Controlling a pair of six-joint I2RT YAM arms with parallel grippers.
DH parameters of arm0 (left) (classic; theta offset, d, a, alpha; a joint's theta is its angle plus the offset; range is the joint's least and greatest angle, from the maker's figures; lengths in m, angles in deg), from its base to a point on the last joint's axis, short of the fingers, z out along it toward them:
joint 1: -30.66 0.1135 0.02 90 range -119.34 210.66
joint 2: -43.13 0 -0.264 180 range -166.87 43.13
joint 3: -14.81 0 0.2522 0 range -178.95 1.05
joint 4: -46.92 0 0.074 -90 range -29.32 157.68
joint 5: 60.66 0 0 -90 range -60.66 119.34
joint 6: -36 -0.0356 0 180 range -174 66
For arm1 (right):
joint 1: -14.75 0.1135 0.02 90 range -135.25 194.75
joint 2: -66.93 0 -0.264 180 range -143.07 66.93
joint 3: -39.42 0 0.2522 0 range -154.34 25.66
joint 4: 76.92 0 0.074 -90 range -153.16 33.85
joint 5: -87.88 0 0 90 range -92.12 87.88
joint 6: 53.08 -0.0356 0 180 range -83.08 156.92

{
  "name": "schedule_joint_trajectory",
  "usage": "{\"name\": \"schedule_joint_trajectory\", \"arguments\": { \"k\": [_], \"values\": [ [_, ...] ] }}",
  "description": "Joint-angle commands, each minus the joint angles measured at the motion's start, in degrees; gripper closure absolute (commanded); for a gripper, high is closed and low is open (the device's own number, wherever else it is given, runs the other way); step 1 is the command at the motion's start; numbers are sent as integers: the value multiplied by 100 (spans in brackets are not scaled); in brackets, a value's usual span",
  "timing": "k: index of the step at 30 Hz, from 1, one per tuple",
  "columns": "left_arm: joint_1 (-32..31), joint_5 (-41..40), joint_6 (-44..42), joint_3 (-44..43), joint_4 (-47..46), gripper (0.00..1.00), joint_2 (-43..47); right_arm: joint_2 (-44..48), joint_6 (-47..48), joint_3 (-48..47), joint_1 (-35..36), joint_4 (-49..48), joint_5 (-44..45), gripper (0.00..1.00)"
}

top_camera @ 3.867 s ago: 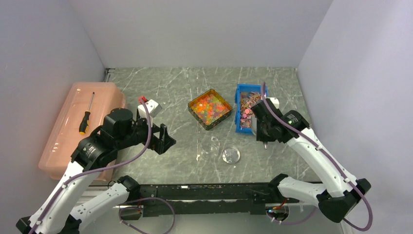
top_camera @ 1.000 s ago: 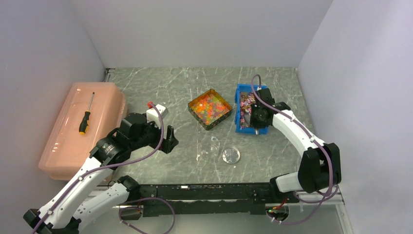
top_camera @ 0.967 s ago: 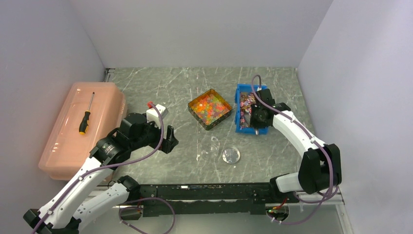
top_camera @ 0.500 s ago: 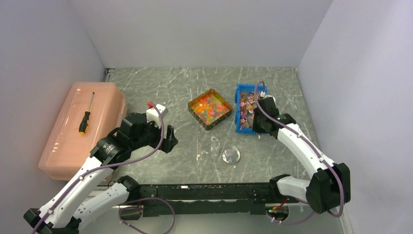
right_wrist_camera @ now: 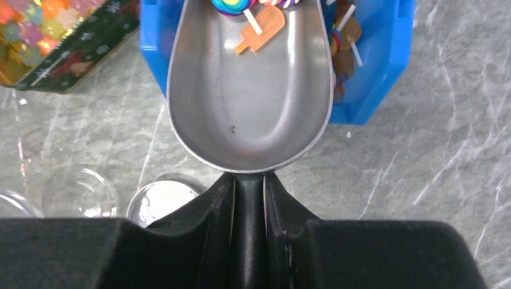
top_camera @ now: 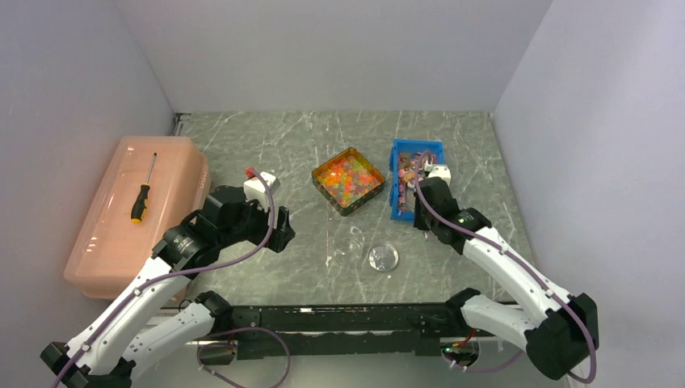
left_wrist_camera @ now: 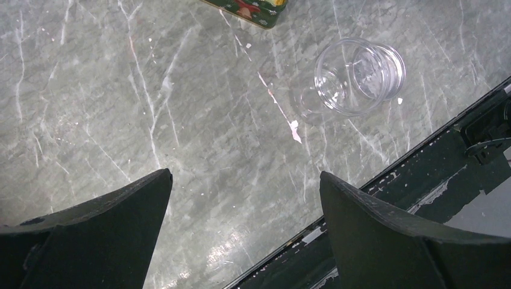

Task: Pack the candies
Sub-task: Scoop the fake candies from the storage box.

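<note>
1. Round lid [top_camera: 383, 258]: flat on the table [top_camera: 299, 137], nearest the arm bases, between the two arms.
2. Clear jar [left_wrist_camera: 355, 75]: empty, just left of the lid and apart from it. It stands upright.
3. Left gripper [left_wrist_camera: 244, 180]: fingers spread wide with nothing between them, hovering over bare table. The jar lies ahead of it to the right.
4. Right gripper [right_wrist_camera: 248, 183]: fingers pinched on the handle of the metal scoop [right_wrist_camera: 250, 90].
5. Metal scoop: bowl pointing away from the claw, its far end over the blue bin [right_wrist_camera: 385, 78]. A lollipop [right_wrist_camera: 235, 5] and an orange ice-lolly shape [right_wrist_camera: 262, 27] lie at its tip; the rest of the bowl is bare.
6. Green tin [top_camera: 367, 198]: open, just left of the blue bin.
7. Candies [top_camera: 347, 178]: tiny orange, yellow, red and green pieces filling the tin. They sit left of the scoop bowl, well apart from the right claw, touching neither; none are in the scoop.
8. Pink box [top_camera: 105, 234]: far left, a screwdriver [top_camera: 143, 192] on its lid.
</note>
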Motion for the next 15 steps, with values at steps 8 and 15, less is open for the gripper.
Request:
{"name": "schedule_joint_trajectory", "arguments": {
  "k": [8, 15],
  "values": [
    [-2, -147, 24, -41, -65, 1, -61, 1020, 75, 250, 473, -564, 809, 100],
    [-2, -181, 30, -41, -67, 1, -84, 1460, 197, 267, 804, -504, 903, 100]
  ]
}}
